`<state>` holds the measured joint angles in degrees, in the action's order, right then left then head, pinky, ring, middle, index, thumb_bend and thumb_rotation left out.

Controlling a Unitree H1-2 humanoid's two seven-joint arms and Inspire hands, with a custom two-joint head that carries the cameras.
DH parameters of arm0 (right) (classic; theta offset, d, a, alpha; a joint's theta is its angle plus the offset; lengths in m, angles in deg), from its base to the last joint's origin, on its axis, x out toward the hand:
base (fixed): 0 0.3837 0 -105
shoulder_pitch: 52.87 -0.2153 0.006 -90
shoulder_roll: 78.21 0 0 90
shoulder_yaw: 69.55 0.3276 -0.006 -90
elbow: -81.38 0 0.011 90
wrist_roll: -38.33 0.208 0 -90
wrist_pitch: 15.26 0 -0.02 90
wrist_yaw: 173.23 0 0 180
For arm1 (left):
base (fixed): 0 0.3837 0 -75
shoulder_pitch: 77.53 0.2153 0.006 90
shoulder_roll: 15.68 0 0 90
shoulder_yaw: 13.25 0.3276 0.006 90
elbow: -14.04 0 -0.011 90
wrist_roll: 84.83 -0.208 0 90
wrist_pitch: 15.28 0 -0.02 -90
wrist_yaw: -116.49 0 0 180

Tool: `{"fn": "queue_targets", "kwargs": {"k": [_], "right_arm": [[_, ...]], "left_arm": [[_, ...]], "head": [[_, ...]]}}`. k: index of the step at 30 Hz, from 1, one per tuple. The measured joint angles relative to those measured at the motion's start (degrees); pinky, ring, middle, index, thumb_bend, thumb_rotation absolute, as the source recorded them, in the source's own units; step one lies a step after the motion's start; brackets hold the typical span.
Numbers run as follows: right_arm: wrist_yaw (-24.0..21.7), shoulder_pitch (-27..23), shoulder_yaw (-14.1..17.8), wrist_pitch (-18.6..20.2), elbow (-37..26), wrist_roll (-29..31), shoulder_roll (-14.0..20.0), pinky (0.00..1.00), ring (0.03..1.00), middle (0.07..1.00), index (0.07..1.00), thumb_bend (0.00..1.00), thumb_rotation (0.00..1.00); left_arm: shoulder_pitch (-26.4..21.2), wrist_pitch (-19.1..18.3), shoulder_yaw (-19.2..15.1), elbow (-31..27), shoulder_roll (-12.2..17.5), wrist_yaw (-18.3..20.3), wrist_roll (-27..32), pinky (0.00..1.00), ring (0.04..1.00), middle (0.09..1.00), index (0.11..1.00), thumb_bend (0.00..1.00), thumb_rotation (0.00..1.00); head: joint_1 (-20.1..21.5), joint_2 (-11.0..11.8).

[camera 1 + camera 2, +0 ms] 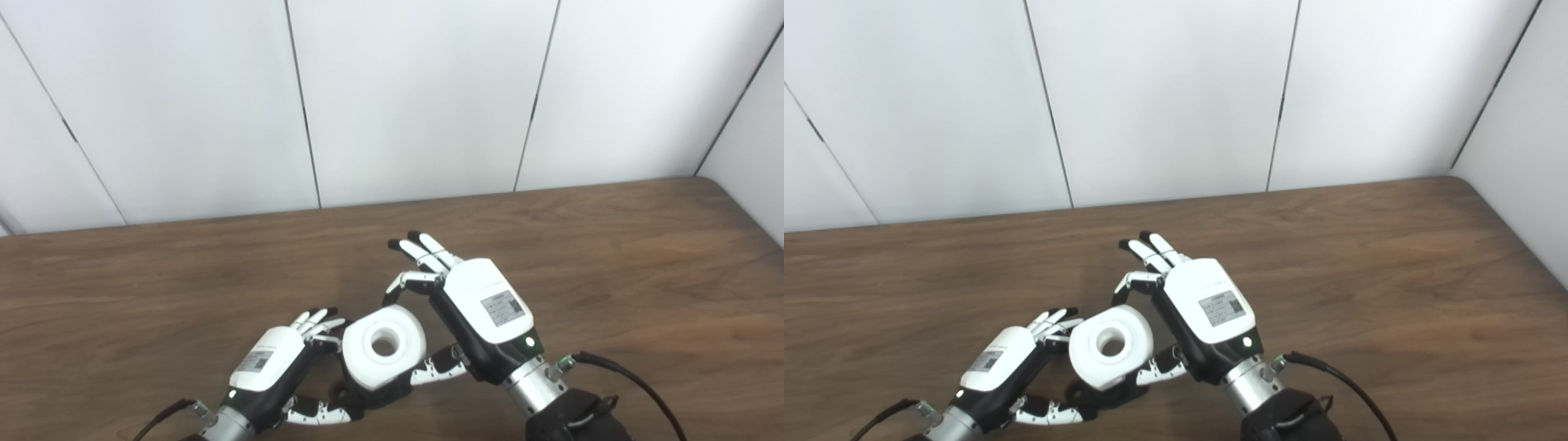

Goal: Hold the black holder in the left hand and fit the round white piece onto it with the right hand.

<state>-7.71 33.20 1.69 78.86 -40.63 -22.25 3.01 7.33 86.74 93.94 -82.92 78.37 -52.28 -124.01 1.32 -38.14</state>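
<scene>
The round white piece (384,346), a thick ring with a centre hole, sits over the black holder (375,397), which shows only as a dark base under it. My left hand (274,361) is at the piece's left, its fingertips at the piece's upper left edge and its thumb (318,414) low by the holder. My right hand (484,306) is at the piece's right; one curled finger (409,283) touches its far edge and the thumb (438,367) presses its near right side, while the other fingers point away. The scene also shows in the right eye view, with the piece (1111,348) between both hands.
The brown wooden table (612,257) stretches to a white panelled wall (416,98) at the back and right. A black cable (637,383) runs from my right wrist toward the bottom edge.
</scene>
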Motion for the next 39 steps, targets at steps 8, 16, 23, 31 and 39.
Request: {"fn": "queue_targets", "kwargs": {"k": [8,16,23,31,39], "right_arm": [[-1.2,1.1,0.0,-0.2,-0.2,0.7,0.0,0.72,0.944,0.901,0.477,0.51,0.14],[-1.5,2.0,-0.2,-0.5,-0.3,0.9,0.0,0.74,0.945,0.911,0.477,0.51,0.14],[-2.3,2.6,-0.3,-1.4,-0.3,0.8,0.0,0.74,0.942,0.912,0.478,0.51,0.14],[-2.7,2.6,-0.3,-1.5,-0.3,0.8,0.0,0.75,0.941,0.919,0.477,0.51,0.14],[-2.7,2.6,-0.3,-1.5,-0.3,0.6,-0.1,0.74,0.935,0.913,0.478,0.51,0.14]], "left_arm": [[0.0,-1.5,0.3,-1.3,-0.4,0.8,-1.0,1.0,0.972,0.882,0.481,0.52,0.05],[0.0,-2.2,0.5,-1.8,-0.9,1.9,-1.5,1.0,0.974,0.885,0.48,0.51,0.05],[0.0,-2.2,0.4,-2.0,-0.9,2.2,-1.5,1.0,0.978,0.887,0.48,0.51,0.05],[0.1,-2.2,0.4,-2.0,-1.0,2.2,-1.5,1.0,0.978,0.886,0.48,0.51,0.05],[0.2,-2.2,0.4,-2.1,-1.0,2.2,-1.5,1.0,0.981,0.887,0.48,0.52,0.05]], "head": [[-1.6,-0.2],[-1.3,-0.3],[-1.8,-0.5],[-1.8,-0.6],[-1.7,-0.6]]}}
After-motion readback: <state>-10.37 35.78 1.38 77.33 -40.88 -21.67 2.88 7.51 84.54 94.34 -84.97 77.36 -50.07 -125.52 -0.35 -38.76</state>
